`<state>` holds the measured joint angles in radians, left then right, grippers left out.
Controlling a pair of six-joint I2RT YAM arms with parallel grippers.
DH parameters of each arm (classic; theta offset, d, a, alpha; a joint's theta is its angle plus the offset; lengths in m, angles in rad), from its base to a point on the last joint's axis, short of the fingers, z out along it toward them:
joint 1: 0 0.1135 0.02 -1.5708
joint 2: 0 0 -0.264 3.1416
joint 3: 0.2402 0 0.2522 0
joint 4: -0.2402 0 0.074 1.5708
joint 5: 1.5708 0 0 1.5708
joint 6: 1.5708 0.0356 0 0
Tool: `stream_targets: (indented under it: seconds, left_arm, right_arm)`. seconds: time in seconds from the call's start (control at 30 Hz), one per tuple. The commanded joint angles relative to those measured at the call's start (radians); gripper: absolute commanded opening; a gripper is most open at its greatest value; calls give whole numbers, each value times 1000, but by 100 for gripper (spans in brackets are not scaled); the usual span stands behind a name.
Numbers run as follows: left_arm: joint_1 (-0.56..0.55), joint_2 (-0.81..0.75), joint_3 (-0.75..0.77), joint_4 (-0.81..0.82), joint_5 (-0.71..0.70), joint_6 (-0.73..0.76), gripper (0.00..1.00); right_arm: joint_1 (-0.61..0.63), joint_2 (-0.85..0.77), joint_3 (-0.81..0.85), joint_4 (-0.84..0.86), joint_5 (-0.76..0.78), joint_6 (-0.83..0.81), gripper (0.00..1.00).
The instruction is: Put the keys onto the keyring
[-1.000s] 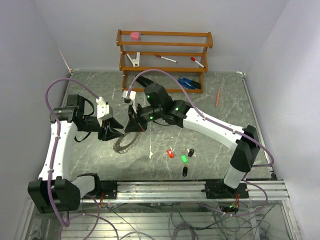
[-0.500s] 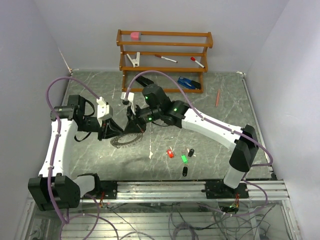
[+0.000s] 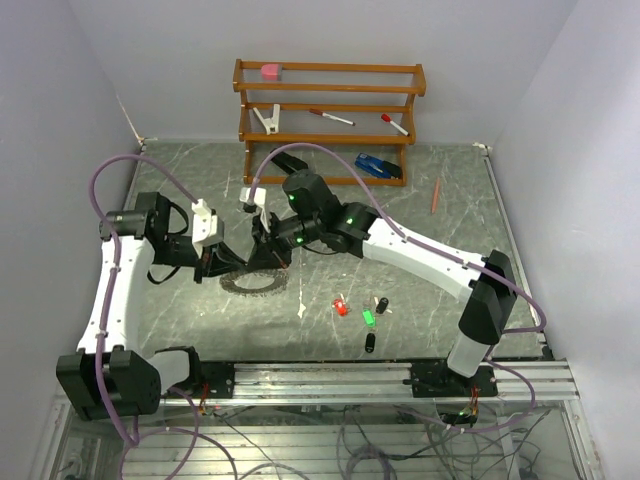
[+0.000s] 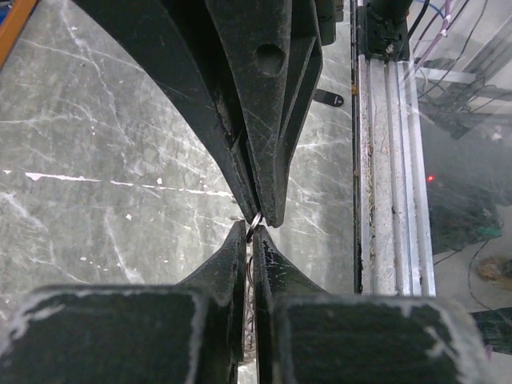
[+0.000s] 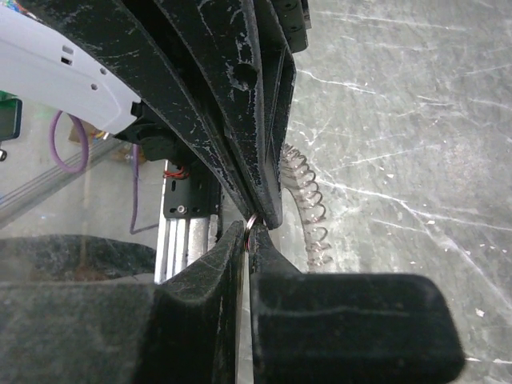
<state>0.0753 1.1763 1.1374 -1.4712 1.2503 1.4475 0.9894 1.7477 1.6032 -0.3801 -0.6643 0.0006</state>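
The keyring (image 3: pixel 254 283), a large grey ring with a coiled, jagged rim, hangs low over the marble table between my two grippers. My left gripper (image 3: pixel 228 262) and right gripper (image 3: pixel 265 252) meet tip to tip, each shut on the ring's thin wire. The left wrist view shows the wire (image 4: pixel 254 225) pinched in my left gripper (image 4: pixel 252 234). The right wrist view shows my right gripper (image 5: pixel 248 234) pinching it, with the coiled rim (image 5: pixel 308 200) beyond. The keys lie apart to the right: red (image 3: pixel 341 306), green (image 3: pixel 368 318), black (image 3: pixel 382 304) and another black (image 3: pixel 369 343).
A wooden rack (image 3: pixel 328 105) at the back holds red-capped markers, a pink eraser and a clip. A blue object (image 3: pixel 378 166) lies below it and an orange pencil (image 3: pixel 436 196) at the right. A white scrap (image 3: pixel 302 311) lies near the keys. An aluminium rail (image 3: pixel 400 372) runs along the front edge.
Both grippers have barely moved, still holding the keyring. The ring has swung from a tilted hang to a flatter pose. The keys have not moved.
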Motion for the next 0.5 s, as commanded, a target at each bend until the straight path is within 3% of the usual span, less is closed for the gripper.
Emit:
stream_targets:
  seconds: [0.0, 0.27, 0.37, 0.47]
  left_arm:
    - [5, -49, 4, -21, 62, 63, 7]
    - [6, -65, -24, -18, 99, 61, 7]
    - [5, -45, -24, -23, 109, 52, 7]
    - [6, -41, -29, -23, 124, 56, 7]
  right_arm:
    - [6, -16, 25, 27, -7, 6, 5]
    - [7, -22, 18, 56, -9, 35, 0]
    - [7, -35, 15, 55, 11, 31, 15]
    - [5, -80, -15, 94, 57, 26, 16]
